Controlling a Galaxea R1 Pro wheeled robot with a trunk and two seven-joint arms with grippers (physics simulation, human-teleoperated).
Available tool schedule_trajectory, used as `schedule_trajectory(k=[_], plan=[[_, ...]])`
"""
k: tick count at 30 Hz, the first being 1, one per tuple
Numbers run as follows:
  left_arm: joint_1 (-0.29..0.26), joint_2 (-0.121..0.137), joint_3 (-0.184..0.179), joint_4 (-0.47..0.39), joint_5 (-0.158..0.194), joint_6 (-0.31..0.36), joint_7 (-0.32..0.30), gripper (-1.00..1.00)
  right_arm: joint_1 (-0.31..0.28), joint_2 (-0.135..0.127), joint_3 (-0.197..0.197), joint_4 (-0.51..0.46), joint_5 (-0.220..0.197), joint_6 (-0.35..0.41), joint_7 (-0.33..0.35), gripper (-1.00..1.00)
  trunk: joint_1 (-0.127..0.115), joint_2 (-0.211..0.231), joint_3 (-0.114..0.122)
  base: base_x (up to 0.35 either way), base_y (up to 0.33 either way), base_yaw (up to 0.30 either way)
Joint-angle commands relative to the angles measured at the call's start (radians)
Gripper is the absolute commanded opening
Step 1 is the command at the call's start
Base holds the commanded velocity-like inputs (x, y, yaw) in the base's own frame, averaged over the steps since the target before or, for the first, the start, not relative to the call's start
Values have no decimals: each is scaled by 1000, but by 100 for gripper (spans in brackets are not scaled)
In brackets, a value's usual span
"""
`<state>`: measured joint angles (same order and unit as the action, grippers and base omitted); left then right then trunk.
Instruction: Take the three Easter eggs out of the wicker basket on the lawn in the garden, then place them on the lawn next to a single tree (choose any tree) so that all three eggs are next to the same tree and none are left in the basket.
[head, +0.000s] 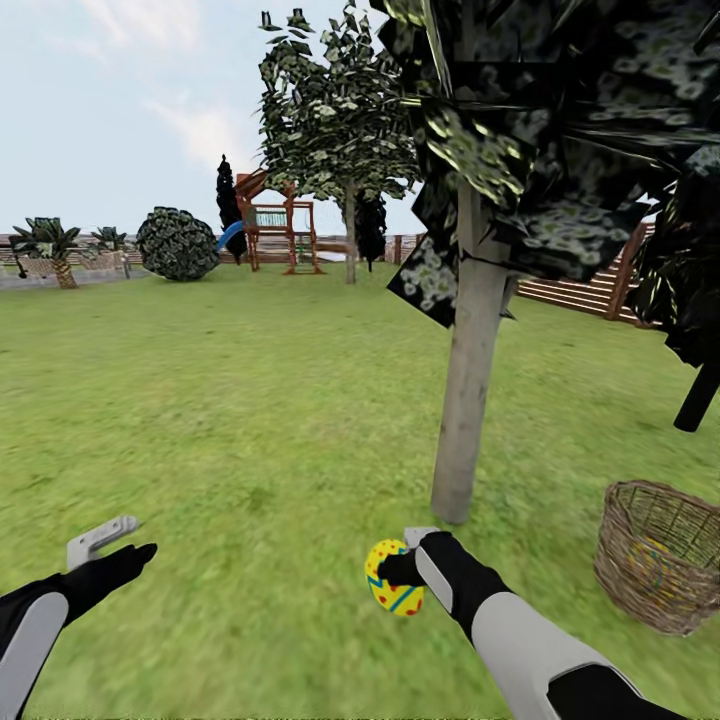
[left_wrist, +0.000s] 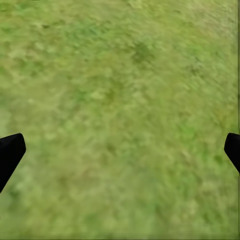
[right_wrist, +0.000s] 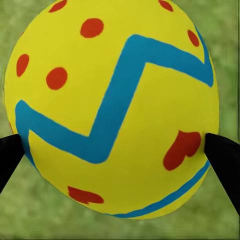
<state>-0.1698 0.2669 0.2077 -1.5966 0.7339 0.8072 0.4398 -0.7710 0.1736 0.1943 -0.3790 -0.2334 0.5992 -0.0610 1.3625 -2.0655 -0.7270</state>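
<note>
One egg (head: 393, 578) is in my right gripper (head: 400, 572) at the moment, pinched between both fingers with lawn (head: 250, 420) underneath, just near-left of the pale tree (head: 465, 400) trunk. Going left to right: my left gripper (head: 120, 545) is hanging wide open over bare grass, holding nothing. Then the egg, then the tree, then the wicker basket (head: 662, 555) on the right, with something colourful inside, probably more eggs. My worry is that it's a round egg, so if I let go too high it'll likely roll away from the trunk.
</note>
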Motion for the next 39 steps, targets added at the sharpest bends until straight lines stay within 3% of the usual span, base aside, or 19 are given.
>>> schedule_trajectory(k=[1,7,12,16,22,39], plan=[[-12,0,1,-1,12,17,10,100,-1,-3,8,-1,-8,8,-8,-100,4,-8,-4,0,0,-7],[-122,1,3,-1,9,110,19,100,-1,-23,7,-1,-4,13,-12,-100,27,-50,-23,0,0,-2],[-174,5,4,10,13,142,30,100,1,-26,7,-2,-5,1,-5,-100,46,-85,-39,0,0,0],[-185,7,5,10,16,144,31,100,0,-21,5,-3,-14,-4,0,-100,61,-113,-51,0,0,0],[-187,8,6,10,14,144,35,100,1,-16,10,0,-21,-73,2,-100,84,-155,-71,0,0,-70],[-188,9,4,9,12,144,37,100,1,-8,11,-1,-23,-81,4,-100,149,-274,-135,0,0,-245]])
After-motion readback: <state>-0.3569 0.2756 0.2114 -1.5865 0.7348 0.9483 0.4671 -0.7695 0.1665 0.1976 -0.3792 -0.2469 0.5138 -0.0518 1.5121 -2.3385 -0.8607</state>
